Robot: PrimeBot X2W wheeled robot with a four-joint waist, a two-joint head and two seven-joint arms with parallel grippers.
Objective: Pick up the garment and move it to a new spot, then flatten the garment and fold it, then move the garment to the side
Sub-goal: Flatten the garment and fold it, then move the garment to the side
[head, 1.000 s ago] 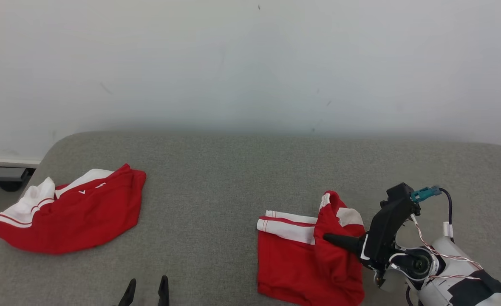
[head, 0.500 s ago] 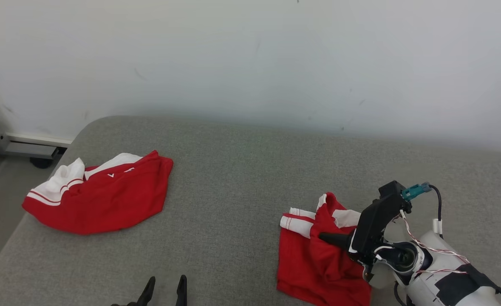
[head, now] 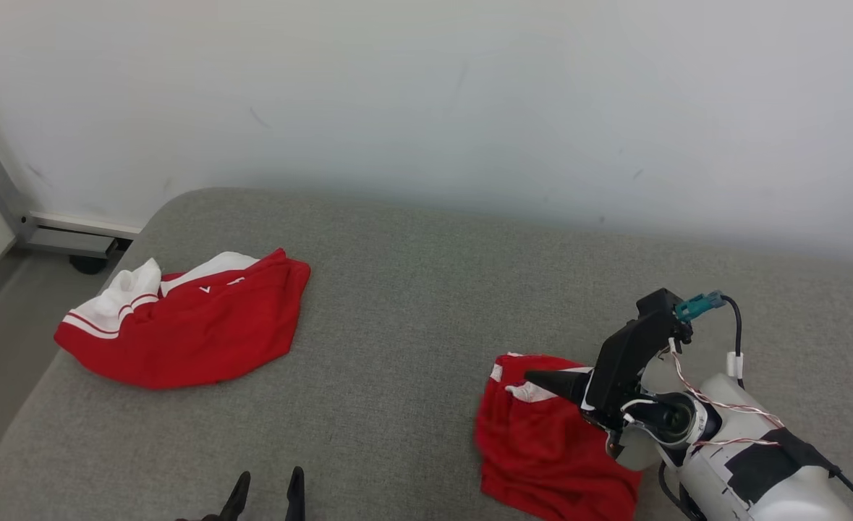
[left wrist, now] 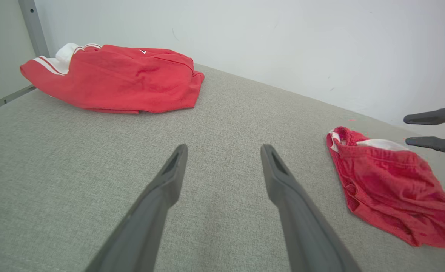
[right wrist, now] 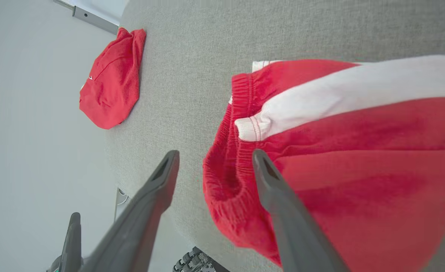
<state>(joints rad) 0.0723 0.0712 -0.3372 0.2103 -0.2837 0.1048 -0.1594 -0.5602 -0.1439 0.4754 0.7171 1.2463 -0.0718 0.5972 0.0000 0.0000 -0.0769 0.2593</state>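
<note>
— Red shorts [head: 542, 441], where?
— Bunched on the grey bench [head: 397, 304], just below the tips of the right pincer [right wrist: 214, 153]; its fingers stand spread, clamping nothing.
— And the left pincer [left wrist: 224, 147]?
— Spread too, over bare bench; another red garment [head: 187, 325] lies well beyond it.

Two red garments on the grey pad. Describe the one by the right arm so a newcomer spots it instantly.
On the grey padded surface along the white wall, look to the near right end, by the robot's right hand. The red garment there is bunched small, a white stripe beside its elastic waistband; the other red garment, spread wider, lies far left.
</note>
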